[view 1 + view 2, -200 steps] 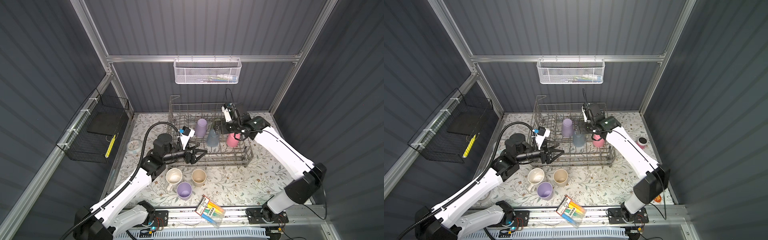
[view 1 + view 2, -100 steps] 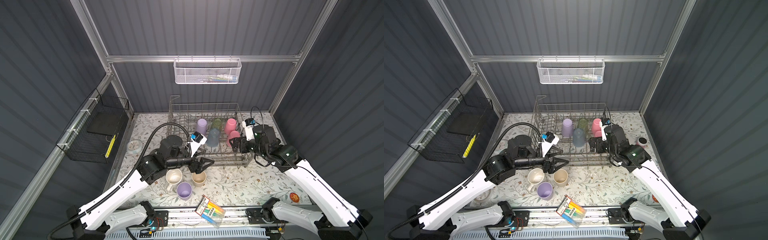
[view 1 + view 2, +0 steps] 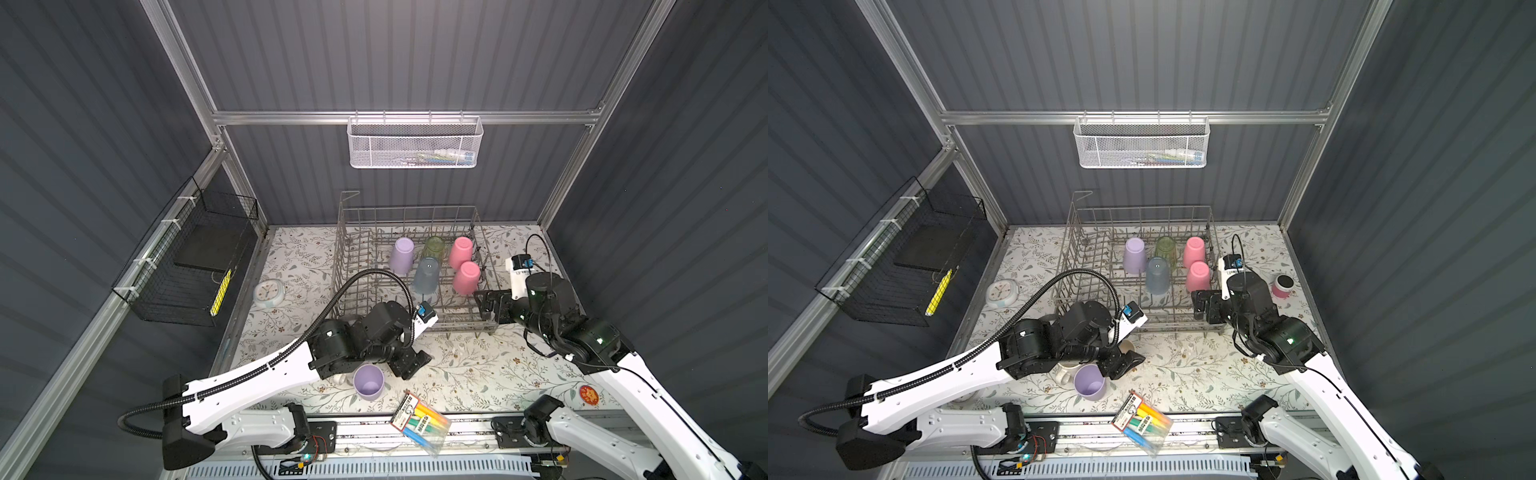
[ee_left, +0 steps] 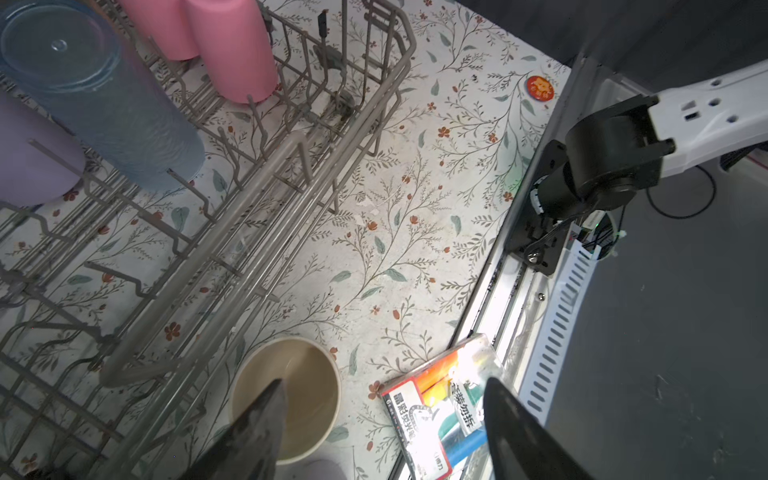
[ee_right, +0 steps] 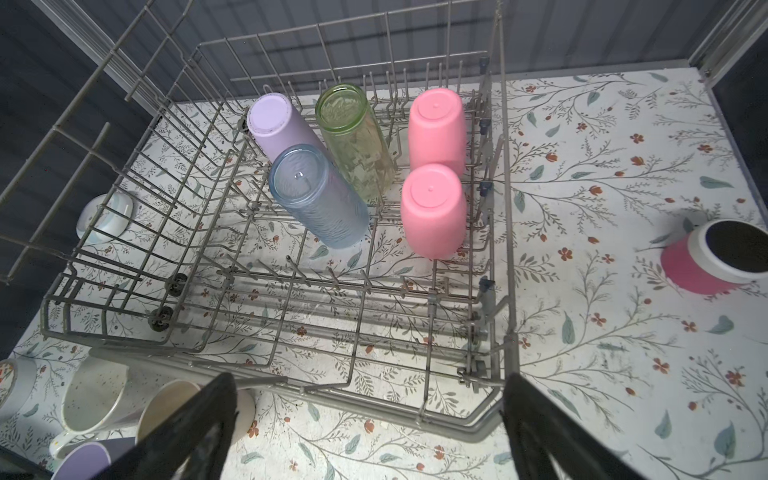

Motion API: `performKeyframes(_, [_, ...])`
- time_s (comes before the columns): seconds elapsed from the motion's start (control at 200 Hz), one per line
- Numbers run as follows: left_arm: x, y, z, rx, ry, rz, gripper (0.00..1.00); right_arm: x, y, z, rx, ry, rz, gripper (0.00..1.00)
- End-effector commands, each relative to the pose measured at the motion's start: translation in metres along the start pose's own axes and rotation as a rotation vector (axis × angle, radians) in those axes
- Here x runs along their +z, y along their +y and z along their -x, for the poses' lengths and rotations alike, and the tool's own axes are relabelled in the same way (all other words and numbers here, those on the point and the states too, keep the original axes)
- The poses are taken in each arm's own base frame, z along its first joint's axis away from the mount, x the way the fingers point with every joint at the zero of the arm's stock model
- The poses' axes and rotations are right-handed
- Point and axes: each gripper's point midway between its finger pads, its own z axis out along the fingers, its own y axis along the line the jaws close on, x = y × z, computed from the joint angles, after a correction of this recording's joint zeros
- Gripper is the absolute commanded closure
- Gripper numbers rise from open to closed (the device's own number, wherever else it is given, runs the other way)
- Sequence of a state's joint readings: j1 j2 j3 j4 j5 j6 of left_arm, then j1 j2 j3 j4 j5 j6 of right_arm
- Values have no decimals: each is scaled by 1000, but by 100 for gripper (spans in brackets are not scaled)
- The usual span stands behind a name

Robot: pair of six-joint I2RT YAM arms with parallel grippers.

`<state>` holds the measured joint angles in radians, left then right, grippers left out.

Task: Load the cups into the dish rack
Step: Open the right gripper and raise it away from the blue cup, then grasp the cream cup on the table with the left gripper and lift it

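Tabletop seen from above, read left to right: 5 cups are already upside down in the dish rack [image 3: 345, 249], and 3 wait on the floral mat [image 3: 478, 374] in front of it. At the left we find the left gripper [image 4: 384, 386] low over those 3. Its jaws are spread well apart and grasp nothing. In the left wrist view 1 fingertip [image 4: 257, 415] hangs over the mouth of the beige cup [image 4: 291, 395], and the other sits outside the wall, above the marker pack [image 3: 420, 419]. We cannot tell whether either touches the rim. Close by stand the cream mug [image 5: 93, 395], largely hidden under the arm in both top views, and the upright lilac cup [image 3: 368, 381]. We judge the beige cup light, stiff and smooth-walled, so pinching its rim with 1 finger inside and 1 outside looks the surest hold, though a slick wall may slip under a weak squeeze. The mug looks heavier and probably calls for a firmer pinch on its rim, away from the handle. Further right, on the rack's tines, sit the inverted lilac cup [image 3: 401, 255], green tumbler [image 3: 433, 247], blue cup [image 3: 427, 275], rear pink cup [image 3: 460, 251] and front pink cup [image 3: 466, 277]. At the right, the right gripper [image 3: 484, 305] hovers just beside the rack's near corner, jaws fully apart and empty.
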<state>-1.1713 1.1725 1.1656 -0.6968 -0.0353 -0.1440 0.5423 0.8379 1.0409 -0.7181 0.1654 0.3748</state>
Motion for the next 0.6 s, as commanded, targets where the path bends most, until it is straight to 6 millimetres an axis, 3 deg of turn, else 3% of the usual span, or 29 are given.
performKeyframes(0.0, [8,8,-19,-19,64,49,26,0,-10,-9,18,13,-41,1])
performKeyframes(0.3, [22,6,-47,-69,155,40,28,1,-32,-9,44,5,-136,1])
performKeyframes(0.595, [38,3,-58,-130,208,56,29,12,-49,11,135,-39,-127,1])
